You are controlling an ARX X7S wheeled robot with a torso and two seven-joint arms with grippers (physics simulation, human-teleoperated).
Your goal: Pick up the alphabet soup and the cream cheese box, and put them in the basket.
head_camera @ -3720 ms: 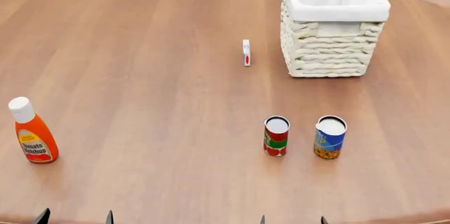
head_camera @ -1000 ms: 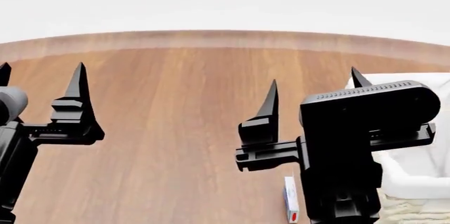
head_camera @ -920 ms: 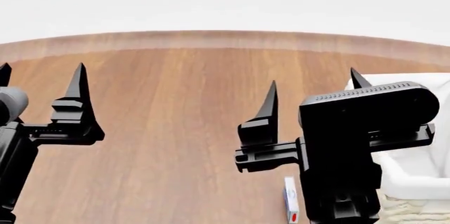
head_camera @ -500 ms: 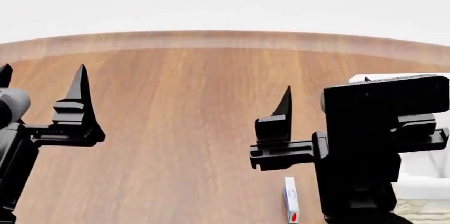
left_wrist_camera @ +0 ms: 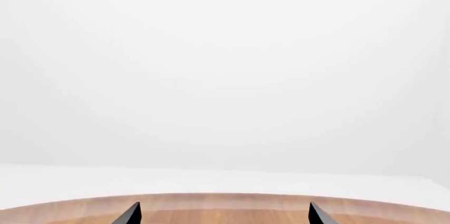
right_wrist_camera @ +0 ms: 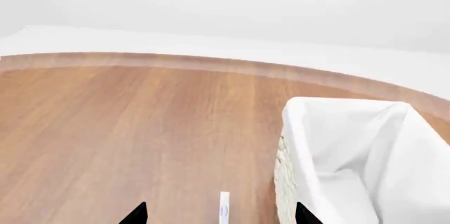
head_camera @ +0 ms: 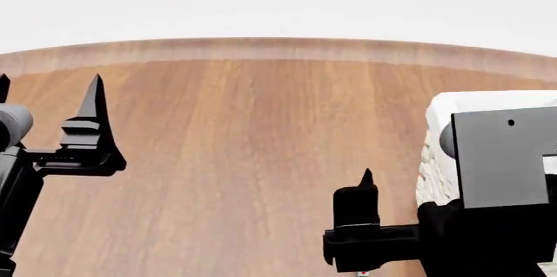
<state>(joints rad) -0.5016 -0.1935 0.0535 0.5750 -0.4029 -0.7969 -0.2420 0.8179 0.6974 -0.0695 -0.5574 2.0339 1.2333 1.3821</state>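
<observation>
The cream cheese box (right_wrist_camera: 224, 211) is sitting on the brown wooden desk (right_wrist_camera: 126, 124), standing on a thin edge. In the right wrist view it is showing up as a skinny white strip. Its long side is running away from the robot toward the far edge of the desk, the same way as the near wall of the basket. Only part of it is showing, so I cannot tell which end has the red mark. In the head view just a tiny red speck is peeking out under the right arm, too small to be sure of.

The basket (right_wrist_camera: 285, 182) is standing just beside the box, on its right, with a small strip of bare desk between them. Its white cloth liner (right_wrist_camera: 351, 150) is folding over the rim, and the woven side is showing below it.

The alphabet soup is not showing in any of these pictures.

The right hand (right_wrist_camera: 220, 214) is hanging above the box, with its two dark fingertips spread wide, one on each side of the box. It is not touching it.

The left hand (left_wrist_camera: 223, 214) is far off to the left, up in the air, with its fingertips wide apart and nothing between them. It is pointing out over the far edge of the desk toward the white wall.
</observation>
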